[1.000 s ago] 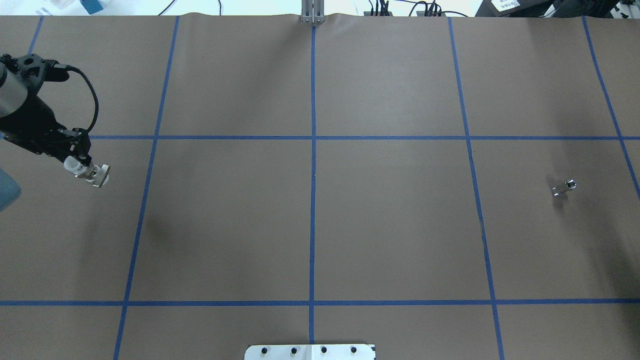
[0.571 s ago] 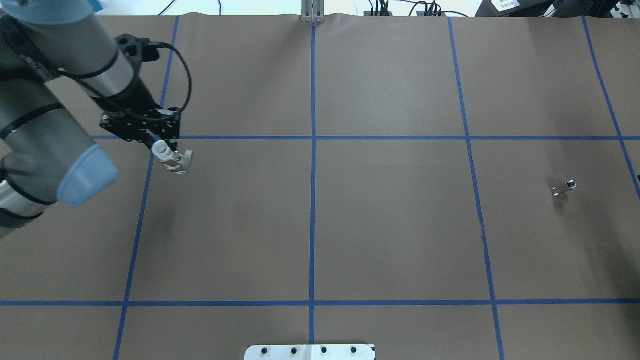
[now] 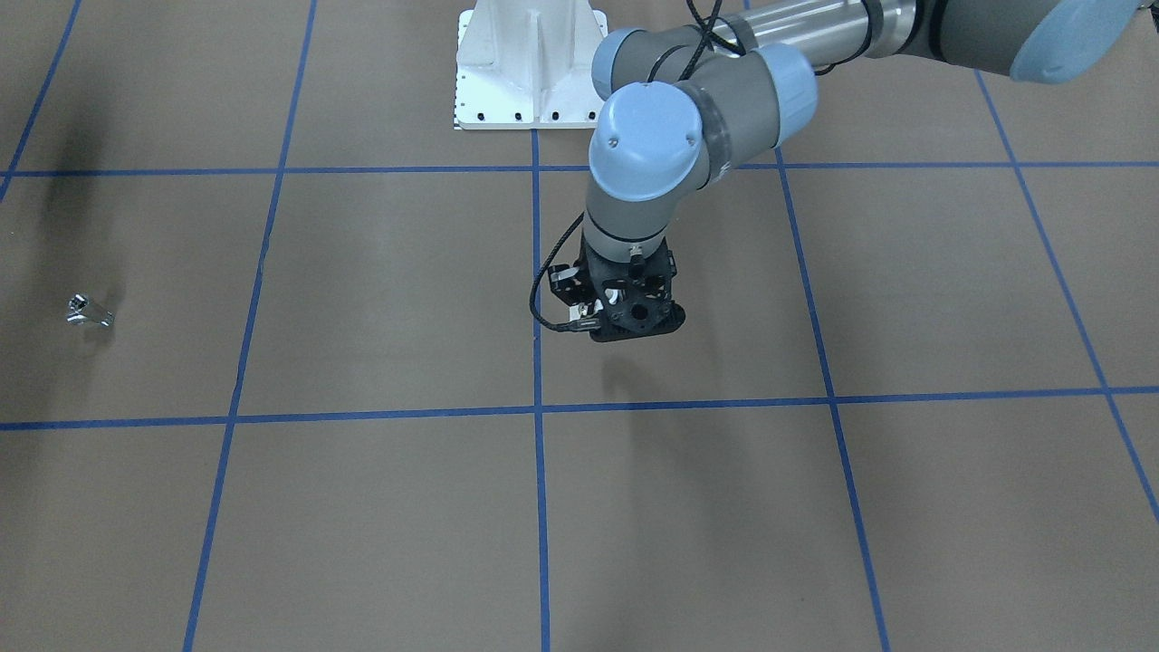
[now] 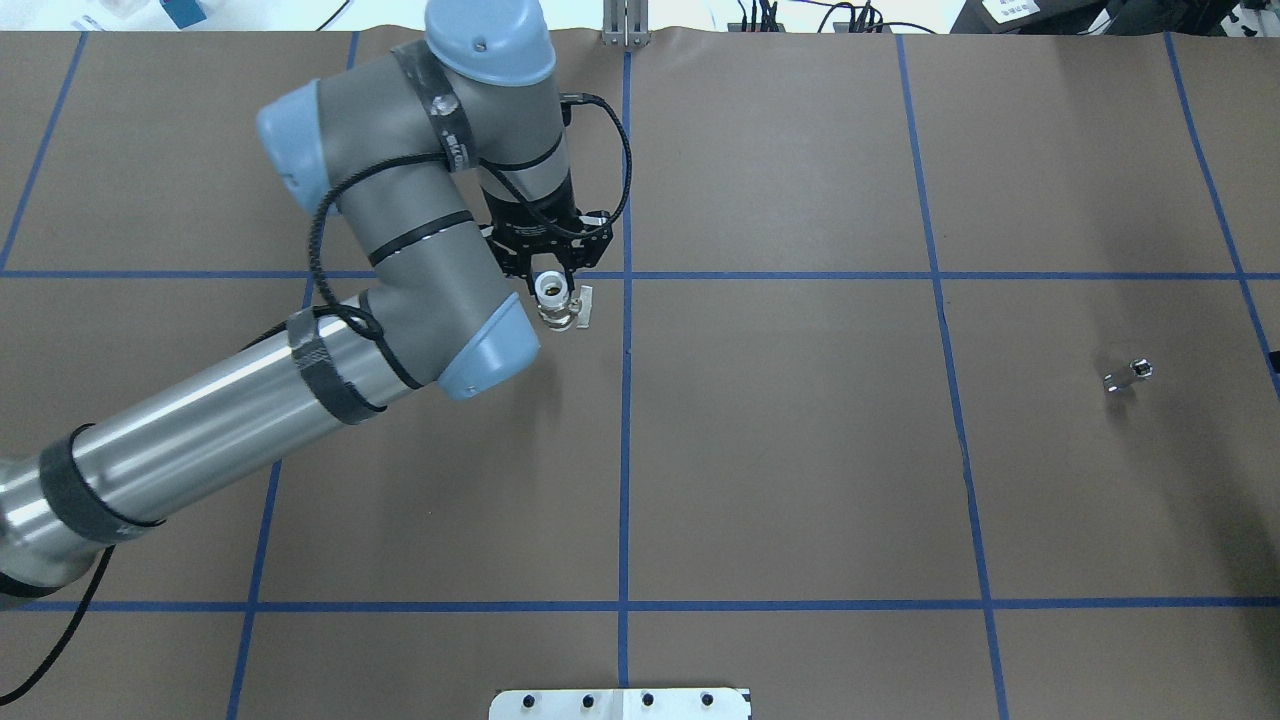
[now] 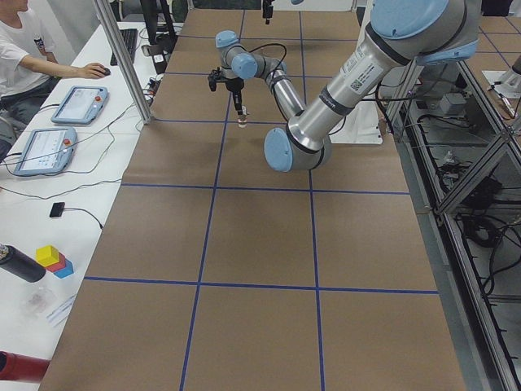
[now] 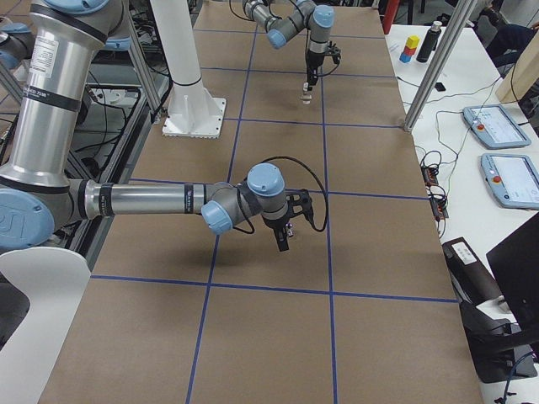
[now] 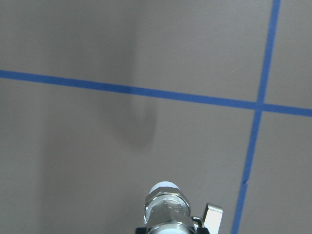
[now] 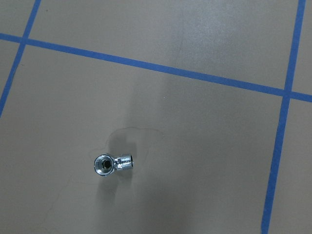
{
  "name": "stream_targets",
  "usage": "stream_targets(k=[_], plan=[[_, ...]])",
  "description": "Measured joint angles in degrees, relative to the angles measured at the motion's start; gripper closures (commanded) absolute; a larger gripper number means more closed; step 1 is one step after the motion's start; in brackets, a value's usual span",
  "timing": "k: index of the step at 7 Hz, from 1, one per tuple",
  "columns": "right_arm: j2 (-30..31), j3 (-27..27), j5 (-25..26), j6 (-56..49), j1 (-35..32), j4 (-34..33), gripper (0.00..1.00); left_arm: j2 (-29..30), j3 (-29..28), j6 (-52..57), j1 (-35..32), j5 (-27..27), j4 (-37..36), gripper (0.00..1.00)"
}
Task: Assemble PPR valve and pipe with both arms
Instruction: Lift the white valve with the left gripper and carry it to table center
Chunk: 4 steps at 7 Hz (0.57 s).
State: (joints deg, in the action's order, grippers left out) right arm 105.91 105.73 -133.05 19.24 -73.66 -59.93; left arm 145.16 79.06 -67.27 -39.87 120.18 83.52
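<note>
Table (image 4: 800, 480), brown with a blue tape grid, bears one loose part. Left arm (image 4: 420, 270) reaches to the centre line. Right arm (image 6: 152, 202) hangs over the far right square. Left gripper (image 4: 553, 283) pinches the PPR valve (image 4: 560, 308), held off the table with its white end down. Right gripper (image 6: 284, 240): cannot tell whether spread or pressed together. Pipe (image 4: 1128, 374) lies on the table beneath it, well apart from the valve. Assessment: valve secured, pipe not yet picked. Next move calls for a square descent and a firm grasp on the pipe.
</note>
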Motion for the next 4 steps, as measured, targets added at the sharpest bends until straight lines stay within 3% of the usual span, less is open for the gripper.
stream_targets(k=[2, 4], plan=[[-0.05, 0.06, 0.00, -0.01, 0.33, 0.06, 0.01, 7.18, -11.10, -3.59, 1.12, -0.93, 3.41, 1.00], [-0.08, 0.08, 0.16, -0.06, 0.79, 0.07, 0.00, 8.55, -13.28, -4.88, 2.14, -1.21, 4.25, 1.00]])
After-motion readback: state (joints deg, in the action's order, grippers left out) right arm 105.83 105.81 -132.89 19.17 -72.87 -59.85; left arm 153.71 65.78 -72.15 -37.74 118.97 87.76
